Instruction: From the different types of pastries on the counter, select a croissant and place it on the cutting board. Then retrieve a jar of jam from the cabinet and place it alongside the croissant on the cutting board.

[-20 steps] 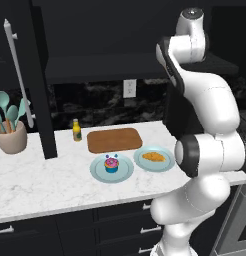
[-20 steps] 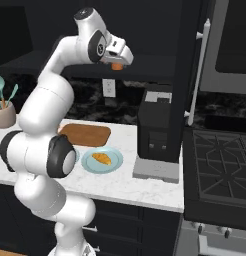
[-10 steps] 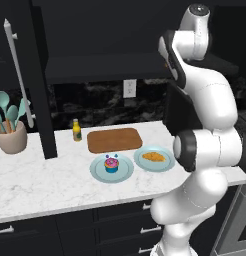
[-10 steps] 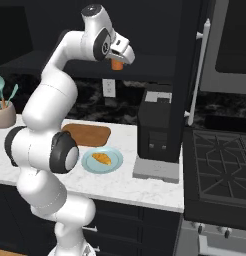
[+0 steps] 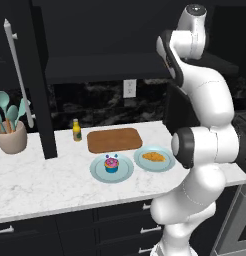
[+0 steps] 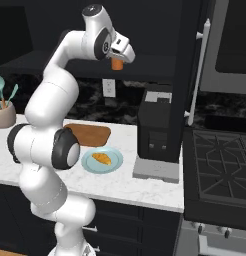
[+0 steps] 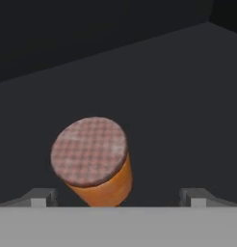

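We see an orange jam jar point(image 7: 94, 161) with pink checked lid, brown cutting board point(image 5: 114, 139), white grey-veined worktop point(image 5: 45, 182), golden croissant point(image 5: 154, 157).

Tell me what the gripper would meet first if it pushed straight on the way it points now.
Most likely the jar of jam on the cabinet shelf: it sits just ahead of the gripper, between the open jaws but left of centre. Depth is unclear, so the left fingertip might clip it.

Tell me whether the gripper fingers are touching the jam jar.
Apart. In the hand view the jam jar sits between the two open fingertips, with dark shelf showing on both sides of it.
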Available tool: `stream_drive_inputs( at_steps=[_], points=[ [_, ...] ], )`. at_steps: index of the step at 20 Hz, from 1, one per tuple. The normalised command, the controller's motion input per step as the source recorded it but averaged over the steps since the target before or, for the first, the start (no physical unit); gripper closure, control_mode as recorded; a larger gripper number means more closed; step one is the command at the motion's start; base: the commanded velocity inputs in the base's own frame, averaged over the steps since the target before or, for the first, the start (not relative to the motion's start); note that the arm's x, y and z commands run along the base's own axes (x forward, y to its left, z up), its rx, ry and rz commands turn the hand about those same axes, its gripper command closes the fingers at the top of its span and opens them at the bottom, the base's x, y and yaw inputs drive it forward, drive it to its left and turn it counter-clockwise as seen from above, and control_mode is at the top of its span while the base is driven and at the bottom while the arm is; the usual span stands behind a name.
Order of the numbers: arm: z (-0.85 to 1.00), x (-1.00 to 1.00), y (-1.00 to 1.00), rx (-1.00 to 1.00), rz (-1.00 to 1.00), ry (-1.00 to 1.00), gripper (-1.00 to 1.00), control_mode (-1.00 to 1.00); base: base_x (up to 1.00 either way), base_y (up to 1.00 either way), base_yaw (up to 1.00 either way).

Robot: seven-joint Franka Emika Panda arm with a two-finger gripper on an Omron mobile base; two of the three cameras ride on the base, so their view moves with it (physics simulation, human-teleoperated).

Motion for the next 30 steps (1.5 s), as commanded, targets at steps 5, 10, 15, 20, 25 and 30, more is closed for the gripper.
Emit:
stream_drive_inputs(
  at_steps=[5,10,15,20,25,30],
  points=[
    [-0.18,0.11,0.11,-0.03,0.00,-0.08,-1.00,-1.00,0.00,0.00,0.00],
    [0.00,0.00,0.01,0.00,0.00,-0.02,-1.00,-1.00,0.00,0.00,0.00],
    [0.00,0.19,0.00,0.00,0.00,0.00,-1.00,-1.00,0.00,0.00,0.00],
    [0.00,0.30,0.00,0.00,0.00,0.06,-1.00,-1.00,0.00,0.00,0.00],
    [0.00,0.28,0.00,0.00,0.01,0.10,1.00,-1.00,0.00,0.00,0.00],
    [0.00,0.10,0.00,0.00,0.01,0.03,1.00,-1.00,0.00,0.00,0.00]
  ],
)
